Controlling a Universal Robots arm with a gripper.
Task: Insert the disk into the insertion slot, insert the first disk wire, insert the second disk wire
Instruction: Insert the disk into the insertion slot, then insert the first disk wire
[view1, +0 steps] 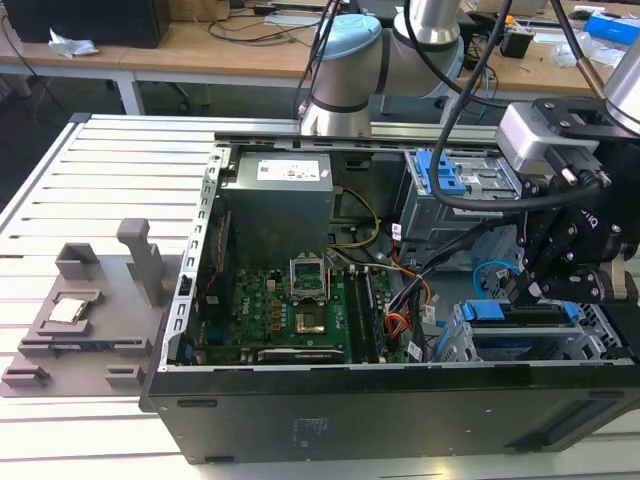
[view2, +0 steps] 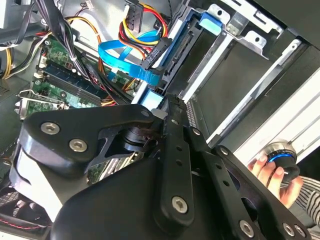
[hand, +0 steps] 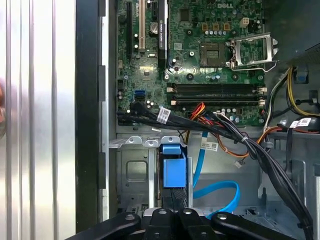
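One disk (view1: 525, 313) lies lengthwise within the insertion slot (view1: 520, 348).

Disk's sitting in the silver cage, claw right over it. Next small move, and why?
Probably shift the claw across to the black plug of the first disk wire. The disk looks seated in the insertion slot, while in the second wrist view that plug lies tilted beside the disk's connector edge, apparently not pushed in, though I can't be sure.
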